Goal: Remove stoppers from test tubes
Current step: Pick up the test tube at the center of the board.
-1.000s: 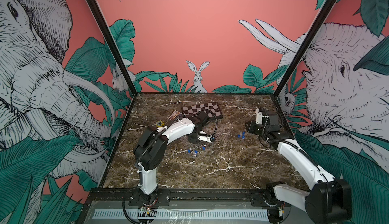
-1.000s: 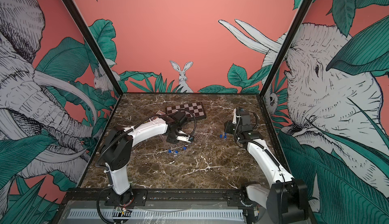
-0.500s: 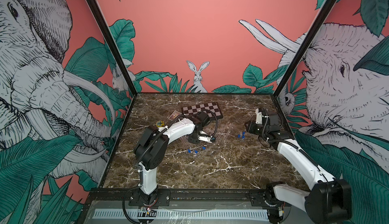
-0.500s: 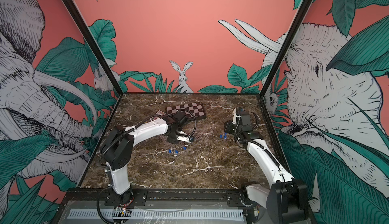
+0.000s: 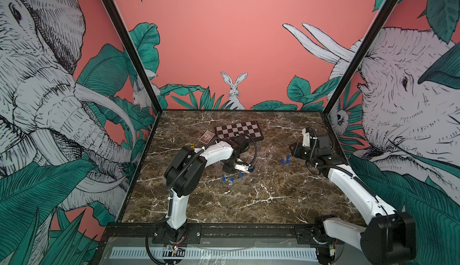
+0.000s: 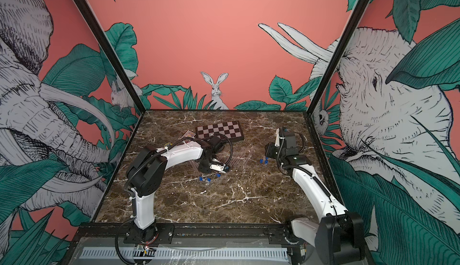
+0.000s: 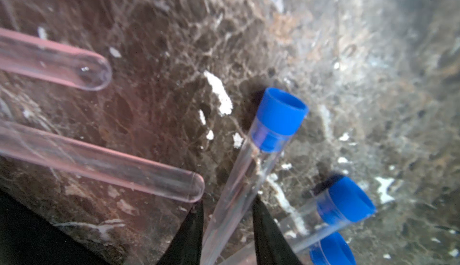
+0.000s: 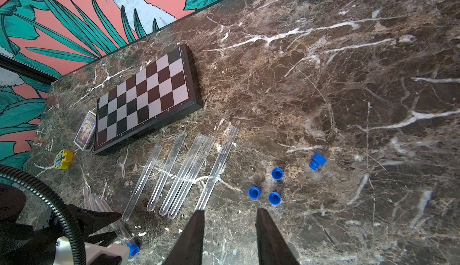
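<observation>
The left gripper (image 7: pixel 227 201) is low over the table (image 7: pixel 161 52), jaws narrow, with one finger (image 7: pixel 189 239) on each side of a capped tube (image 7: pixel 239 176) and close against its wall. Whether they pinch it or only flank it I cannot tell. That tube slants away from the fingers, and its stopper (image 7: pixel 280 114) is still seated in the mouth, well past the fingertips. Two more capped tubes (image 7: pixel 303 214) lie just beside it, blue plugs in place. The round ends of two bare tubes (image 7: pixel 99 161) lie near, apart from the fingers. The right gripper (image 8: pixel 229 211) hangs above the table with its jaws clearly apart, nothing between them and touching nothing. Just ahead of its fingertips three loose stoppers (image 8: pixel 274 198) stand in a tight cluster, and a fourth stopper (image 8: pixel 317 161) lies on its side a little farther off. Five bare tubes lie side by side between the chessboard (image 8: pixel 144 94) and the right gripper's fingers, two of them touching. In both top views the left gripper is mid-table, near the chessboard, with three blue plugs (image 5: pixel 231 179) (image 6: pixel 208 179) just beside it. The right gripper is well apart from it, and the loose cluster lies between the two.
</observation>
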Controlling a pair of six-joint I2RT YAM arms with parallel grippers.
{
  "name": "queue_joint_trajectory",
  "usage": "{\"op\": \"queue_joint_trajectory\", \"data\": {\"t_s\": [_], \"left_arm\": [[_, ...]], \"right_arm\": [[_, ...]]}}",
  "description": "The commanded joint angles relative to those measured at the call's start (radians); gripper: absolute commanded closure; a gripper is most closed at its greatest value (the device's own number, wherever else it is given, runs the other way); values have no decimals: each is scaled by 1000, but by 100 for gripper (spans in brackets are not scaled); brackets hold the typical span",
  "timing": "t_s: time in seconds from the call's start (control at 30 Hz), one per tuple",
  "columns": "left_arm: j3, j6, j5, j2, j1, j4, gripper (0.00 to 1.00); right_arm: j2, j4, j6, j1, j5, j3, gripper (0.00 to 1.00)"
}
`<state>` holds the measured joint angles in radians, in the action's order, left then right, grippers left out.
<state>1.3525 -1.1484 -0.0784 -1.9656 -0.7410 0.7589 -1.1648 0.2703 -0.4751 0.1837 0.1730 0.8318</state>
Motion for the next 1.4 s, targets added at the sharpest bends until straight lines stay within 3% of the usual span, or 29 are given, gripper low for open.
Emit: {"op": "queue_joint_trajectory", "data": {"t_s": [0.0,0.53,0.93,1.03,1.17,1.27,1.37], "left_arm": [[-22,-18,12,-9,-5,9,67],[-33,-14,-19,8,1,-22,84],[-5,26,-22,206,0,-64,88],[19,59,7,269,1,-71,88],[71,152,86,322,-13,-101,87],[126,273,138,317,-30,-146,86],[168,436,201,299,-33,-230,86]], "right_arm": [[7,-5,-1,3,-6,9,65],[14,-5,-5,2,-6,8,65],[30,-12,-23,2,21,30,65],[36,-55,-40,2,71,26,65],[32,-235,-96,3,267,0,63],[16,-414,-185,5,407,-32,62],[17,-522,-237,5,458,-55,60]]}}
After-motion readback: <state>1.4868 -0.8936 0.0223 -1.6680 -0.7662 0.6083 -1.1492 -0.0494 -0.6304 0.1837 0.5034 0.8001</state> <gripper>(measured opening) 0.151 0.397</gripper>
